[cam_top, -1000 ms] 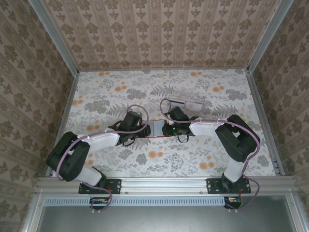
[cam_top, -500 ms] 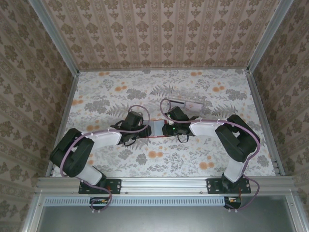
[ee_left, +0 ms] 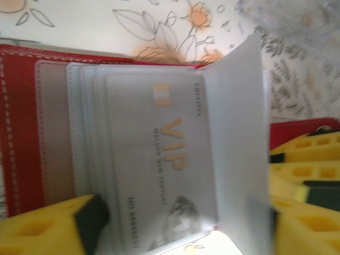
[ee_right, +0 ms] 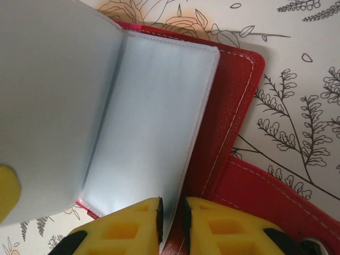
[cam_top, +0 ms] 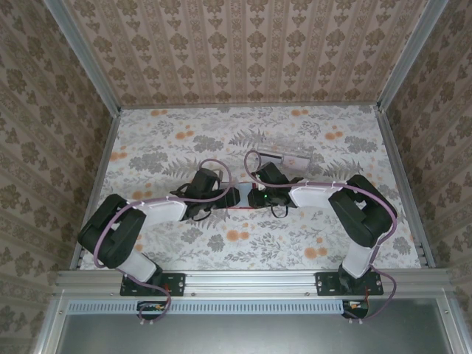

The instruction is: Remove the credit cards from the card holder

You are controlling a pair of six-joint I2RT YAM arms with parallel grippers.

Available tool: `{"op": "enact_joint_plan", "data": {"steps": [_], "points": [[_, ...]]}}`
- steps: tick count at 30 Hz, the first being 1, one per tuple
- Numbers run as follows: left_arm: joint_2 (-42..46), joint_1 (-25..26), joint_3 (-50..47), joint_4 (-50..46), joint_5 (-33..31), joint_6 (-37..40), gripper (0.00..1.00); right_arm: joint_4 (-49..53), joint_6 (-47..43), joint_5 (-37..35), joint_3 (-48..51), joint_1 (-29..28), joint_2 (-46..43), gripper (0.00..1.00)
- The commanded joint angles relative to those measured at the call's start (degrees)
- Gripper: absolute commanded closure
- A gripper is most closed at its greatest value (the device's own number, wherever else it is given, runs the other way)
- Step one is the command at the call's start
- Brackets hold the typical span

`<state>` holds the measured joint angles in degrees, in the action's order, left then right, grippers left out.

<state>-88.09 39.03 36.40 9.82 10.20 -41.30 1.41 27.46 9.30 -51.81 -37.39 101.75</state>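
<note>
**Item.** A small red folding card holder (ee_left: 21,133) lies open on the flower-patterned surface (ee_right: 297,64), between the two tools.

**Contents.** A stack of thin pale plastic credit cards (ee_left: 159,154) sits in the staggered grey-blue pockets. The top card is marked VIP. No card is out yet.

**Left tool** (ee_left: 183,215). Fingers spread well apart and holding nothing, one on each side of the card stack.

**Right tool** (ee_right: 171,215). Fingers slightly apart over the outer edge of the card holder's flat side, not holding the raised translucent white inner leaf (ee_right: 154,122).

**Governing relation.** The credit cards lie directly ahead of the left tool, between its fingers. Their long axis runs along that tool's reach, with the near short end towards it, so the spread fingers span the short width. The left arm is both nearer and free. The right arm is also free.

**Judgement.** The next move likely calls for the left tool to close across the top card's long edges and draw it back lengthwise. The risk is pinching pocket material along with the card. Which pocket side is open cannot be told.
</note>
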Motion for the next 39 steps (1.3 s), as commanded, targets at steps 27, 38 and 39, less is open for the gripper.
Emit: {"op": "enact_joint_plan", "data": {"steps": [27,38,39], "points": [[7.02,-2.89,-1.76,1.22,6.37,-0.25,0.01,3.16,4.62,-8.84,4.13,2.57,-11.26,0.64],[5.21,-6.44,-1.53,-2.66,3.98,3.29,0.72,-5.67,11.37,4.65,2.36,1.69,-8.33,0.75],[4.75,-6.73,-1.51,-2.81,3.87,3.46,0.79,-6.50,12.24,5.73,1.90,1.66,-7.21,0.76]]}}
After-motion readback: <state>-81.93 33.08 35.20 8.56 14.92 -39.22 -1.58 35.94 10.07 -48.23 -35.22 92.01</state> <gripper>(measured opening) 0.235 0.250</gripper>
